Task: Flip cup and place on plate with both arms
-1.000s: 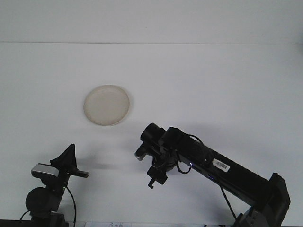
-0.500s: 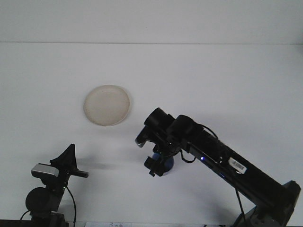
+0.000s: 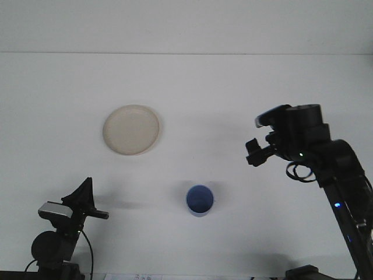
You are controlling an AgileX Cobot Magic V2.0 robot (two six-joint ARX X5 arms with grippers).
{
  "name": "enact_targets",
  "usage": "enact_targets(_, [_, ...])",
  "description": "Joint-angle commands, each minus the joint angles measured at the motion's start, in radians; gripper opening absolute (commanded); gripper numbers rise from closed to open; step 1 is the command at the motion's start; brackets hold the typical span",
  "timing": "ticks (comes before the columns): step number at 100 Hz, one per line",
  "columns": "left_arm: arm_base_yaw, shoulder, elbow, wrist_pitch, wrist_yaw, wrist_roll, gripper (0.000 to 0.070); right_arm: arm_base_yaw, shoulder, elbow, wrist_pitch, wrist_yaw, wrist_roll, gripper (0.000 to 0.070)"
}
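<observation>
We are looking over a plain white, matte surface that is stretching smooth and bare to a pale back wall. A small blue cup is standing upright on it, mouth up, its round rim showing a lighter ring around a darker blue hollow; it looks like smooth plastic. It is sitting alone near the front middle, nothing touching it.

Up and to the left of the cup, well apart from it, a round cream plate is lying flat, shallow, with a thin raised rim and a dull, slightly grainy face.

The right gripper is hanging above the surface to the right of the cup and clear of it, carried on a bulky black arm of rounded joints with loose cable loops. We are seeing only its dark outline from this side, so we cannot tell how its fingers are standing, though it is holding nothing that we can see.

The left gripper is resting low at the front left, a black pointed shape with a grey block behind it, and its tips seem drawn together into one wedge.
</observation>
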Motion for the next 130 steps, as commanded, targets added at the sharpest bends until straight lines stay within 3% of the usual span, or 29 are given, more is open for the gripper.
enact_targets(1, [0.0, 0.0, -0.019, 0.01, 0.004, -0.003, 0.0012, -0.051, -0.058, -0.077, 0.07, -0.003, 0.053, 0.052])
enact_targets(22, [0.0, 0.0, -0.019, 0.01, 0.004, -0.003, 0.0012, -0.15, -0.337, -0.382, 0.31, 0.01, 0.119, 0.052])
enact_targets(53, [0.0, 0.0, -0.019, 0.01, 0.004, -0.003, 0.0012, -0.151, -0.67, -0.702, 0.48, 0.131, 0.182, 0.0511])
enact_targets(58, [0.0, 0.0, -0.019, 0.01, 0.004, -0.003, 0.0012, -0.151, -0.705, -0.731, 0.49, 0.136, 0.184, 0.0421])
enact_targets(69, [0.0, 0.0, -0.019, 0.012, 0.004, -0.002, 0.0012, -0.151, -0.752, -0.76, 0.496, 0.134, 0.184, 0.0029])
enact_targets(71, [0.0, 0.0, -0.019, 0.011, 0.004, -0.001, 0.0012, -0.151, -0.756, -0.76, 0.496, 0.134, 0.184, 0.0])
enact_targets(85, [0.0, 0.0, -0.007, 0.018, 0.004, -0.008, 0.0012, -0.151, -0.765, -0.76, 0.502, 0.134, 0.184, 0.0])
enact_targets(101, [0.0, 0.002, 0.071, -0.008, 0.002, -0.07, 0.0012, -0.151, -0.763, -0.76, 0.501, 0.134, 0.184, 0.0])
enact_targets(130, [0.0, 0.251, 0.496, -0.354, 0.0, -0.126, 0.0012, -0.151, -0.763, -0.76, 0.501, 0.135, 0.184, 0.0])
